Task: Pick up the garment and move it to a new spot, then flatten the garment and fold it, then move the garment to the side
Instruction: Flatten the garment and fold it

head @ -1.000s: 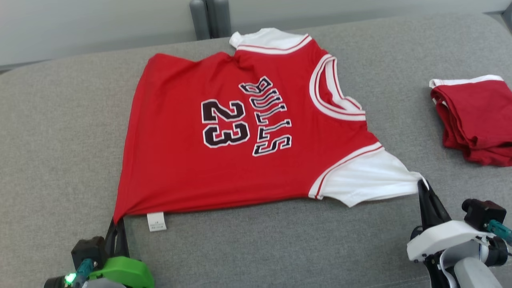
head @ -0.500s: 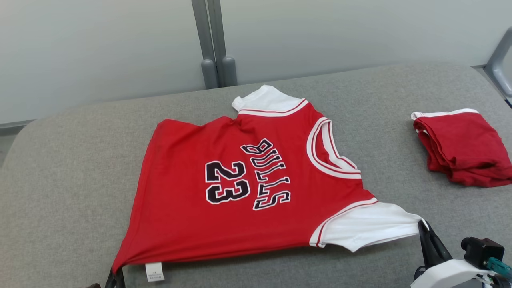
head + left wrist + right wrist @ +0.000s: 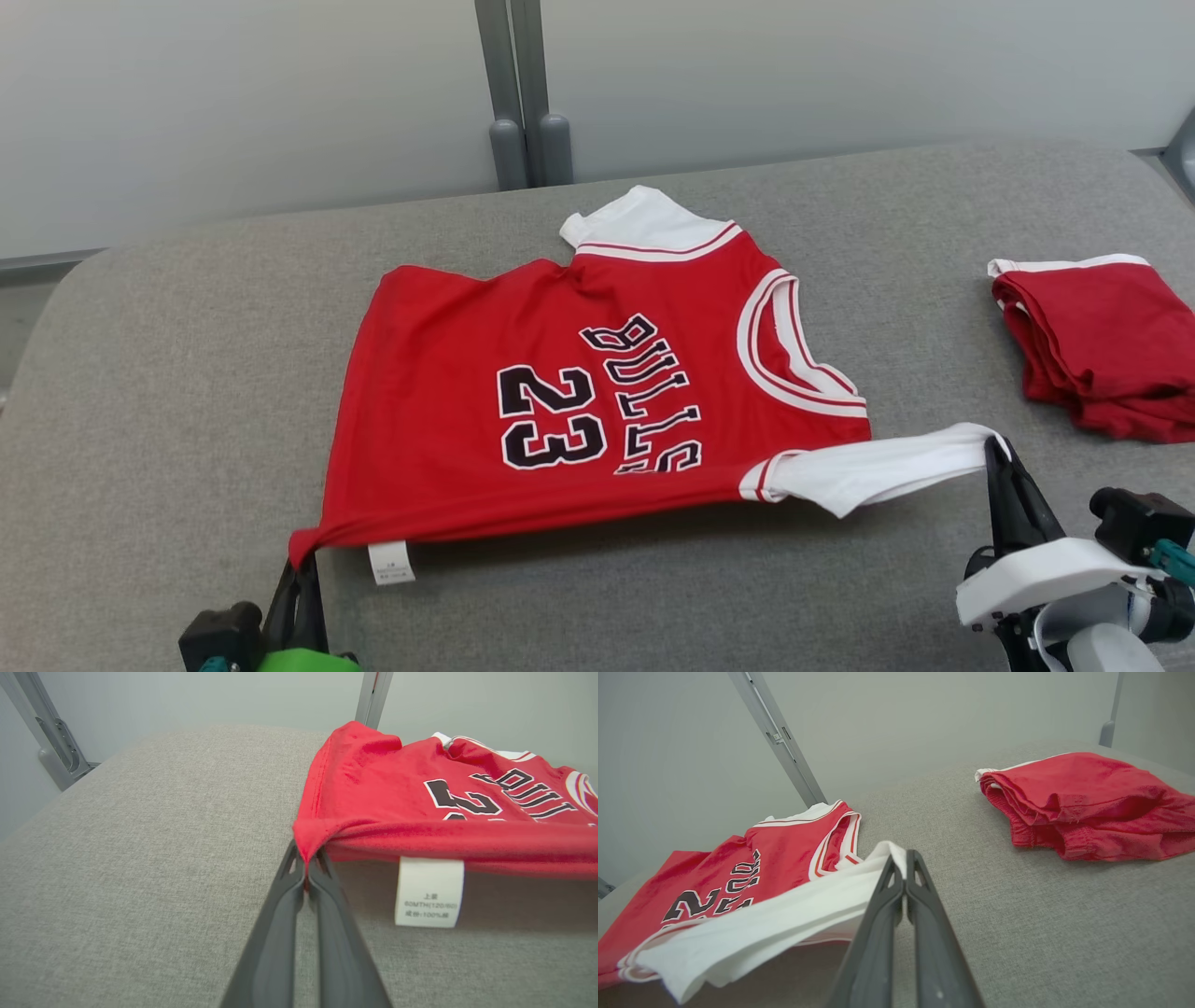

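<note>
The red basketball jersey with white sleeves [image 3: 560, 411] lay on the grey fabric worktop [image 3: 187, 373], its near edge raised. The left fingers [image 3: 275, 933] were clamped tight on its hem corner, and the right fingers [image 3: 878, 933] on one white sleeve [image 3: 878, 467].

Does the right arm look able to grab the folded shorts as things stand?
Probably not yet: the right gripper is shut on the white sleeve of the jersey. The shorts lie near, only cushion between, but it must release first.

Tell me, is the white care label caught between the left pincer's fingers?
No, the care label hangs free beside the left pincer, which is shut on the red hem corner of the jersey.
</note>
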Robot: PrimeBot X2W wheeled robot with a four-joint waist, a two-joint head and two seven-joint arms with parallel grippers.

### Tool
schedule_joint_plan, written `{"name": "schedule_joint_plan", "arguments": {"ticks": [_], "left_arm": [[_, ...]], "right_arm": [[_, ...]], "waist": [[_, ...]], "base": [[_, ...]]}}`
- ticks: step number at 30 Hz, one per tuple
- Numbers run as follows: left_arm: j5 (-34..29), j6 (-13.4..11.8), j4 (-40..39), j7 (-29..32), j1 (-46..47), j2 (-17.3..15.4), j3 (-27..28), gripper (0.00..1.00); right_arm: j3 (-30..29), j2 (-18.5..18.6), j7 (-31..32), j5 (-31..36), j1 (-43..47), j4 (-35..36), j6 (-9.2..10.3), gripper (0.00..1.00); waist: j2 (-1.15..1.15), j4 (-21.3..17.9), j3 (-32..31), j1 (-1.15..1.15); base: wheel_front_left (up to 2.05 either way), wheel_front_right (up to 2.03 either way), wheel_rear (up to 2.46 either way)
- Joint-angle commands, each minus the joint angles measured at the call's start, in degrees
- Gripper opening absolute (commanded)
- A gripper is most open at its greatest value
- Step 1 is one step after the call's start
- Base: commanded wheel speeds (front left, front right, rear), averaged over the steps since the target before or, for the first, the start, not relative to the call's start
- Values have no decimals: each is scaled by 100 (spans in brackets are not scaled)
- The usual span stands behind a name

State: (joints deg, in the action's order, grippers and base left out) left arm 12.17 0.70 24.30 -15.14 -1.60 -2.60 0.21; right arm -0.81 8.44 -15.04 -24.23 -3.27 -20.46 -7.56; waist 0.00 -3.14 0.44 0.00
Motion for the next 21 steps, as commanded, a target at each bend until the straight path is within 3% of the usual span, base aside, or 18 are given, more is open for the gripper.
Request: {"name": "schedule_joint_plan", "arguments": {"ticks": [1,21], "left_arm": [[86,-1,-28,4,175,-59,10,0],[-150,-19,660,4,1805,-50,-356,0]], "right_arm": [[-39,-10,-16,46,-143,-67,14,0],[149,119,-15,601,-2037,-1262,13,0]], "waist": [[0,43,73,0],[0,160,1270,0]], "base": [[0,0,0],[0,0,0]]}}
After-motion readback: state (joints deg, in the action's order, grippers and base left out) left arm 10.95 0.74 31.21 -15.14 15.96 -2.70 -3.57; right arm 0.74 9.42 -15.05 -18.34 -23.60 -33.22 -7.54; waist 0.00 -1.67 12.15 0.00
